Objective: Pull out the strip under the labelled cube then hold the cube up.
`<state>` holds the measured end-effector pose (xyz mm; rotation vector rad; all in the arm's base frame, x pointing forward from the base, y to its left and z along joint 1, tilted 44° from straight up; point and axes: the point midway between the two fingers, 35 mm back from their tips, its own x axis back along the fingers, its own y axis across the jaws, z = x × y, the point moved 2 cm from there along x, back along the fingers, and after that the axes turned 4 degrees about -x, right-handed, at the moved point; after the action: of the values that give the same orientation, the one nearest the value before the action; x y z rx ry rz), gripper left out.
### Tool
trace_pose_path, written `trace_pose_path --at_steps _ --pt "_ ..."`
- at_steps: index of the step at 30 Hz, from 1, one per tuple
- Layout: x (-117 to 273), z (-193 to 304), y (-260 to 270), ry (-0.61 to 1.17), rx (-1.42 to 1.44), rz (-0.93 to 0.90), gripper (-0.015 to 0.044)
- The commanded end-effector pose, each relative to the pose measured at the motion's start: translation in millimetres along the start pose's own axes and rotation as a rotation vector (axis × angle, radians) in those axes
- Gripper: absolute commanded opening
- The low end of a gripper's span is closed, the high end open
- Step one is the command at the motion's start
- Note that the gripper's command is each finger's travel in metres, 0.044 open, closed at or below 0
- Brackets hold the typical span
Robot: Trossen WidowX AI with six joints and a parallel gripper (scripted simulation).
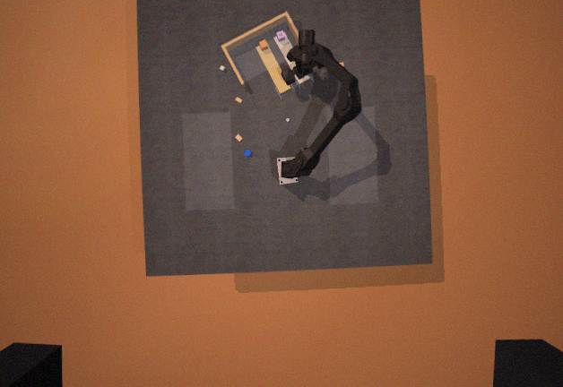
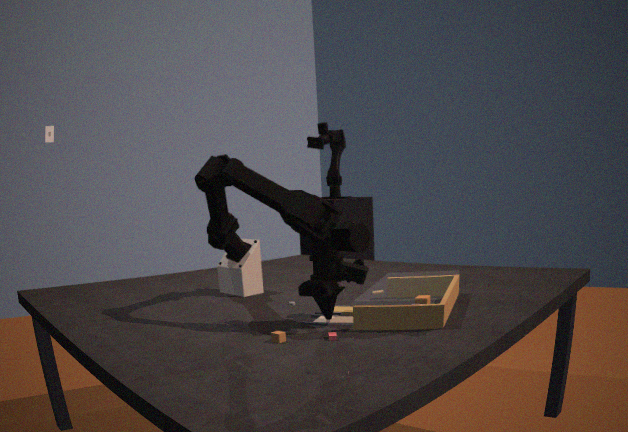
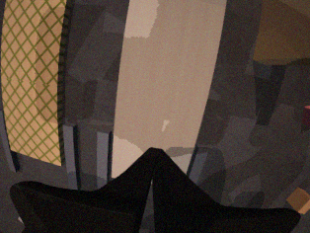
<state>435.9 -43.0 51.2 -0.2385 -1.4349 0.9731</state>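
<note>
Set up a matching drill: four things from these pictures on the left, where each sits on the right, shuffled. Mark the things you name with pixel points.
1. Purple cube (image 1: 281, 35)
2. Orange cube (image 1: 263, 44) (image 2: 422, 298)
3. Gripper (image 2: 329, 318) (image 3: 154, 153)
4. Blue object (image 1: 247, 152)

A. On the yellow strip
B. Out on the table, outside the wooden frame
C. On the pale strip
D. Fingers together, low over the near end of the pale strip

Pairs: 1-C, 2-A, 3-D, 4-B
</note>
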Motion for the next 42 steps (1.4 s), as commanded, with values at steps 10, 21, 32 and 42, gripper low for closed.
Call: trace_pose_path --at_steps 10,21,32,42 --pt "-2.7 0.0 1.0 0.0 0.004 -0.004 0.0" --pt "-3.7 0.7 0.8 0.0 0.004 -0.004 0.0" --pt "-4.1 16.7 -0.8 0.001 0.005 -0.004 0.0" --pt "-4.8 32.5 -1.8 0.001 0.005 -0.004 0.0"
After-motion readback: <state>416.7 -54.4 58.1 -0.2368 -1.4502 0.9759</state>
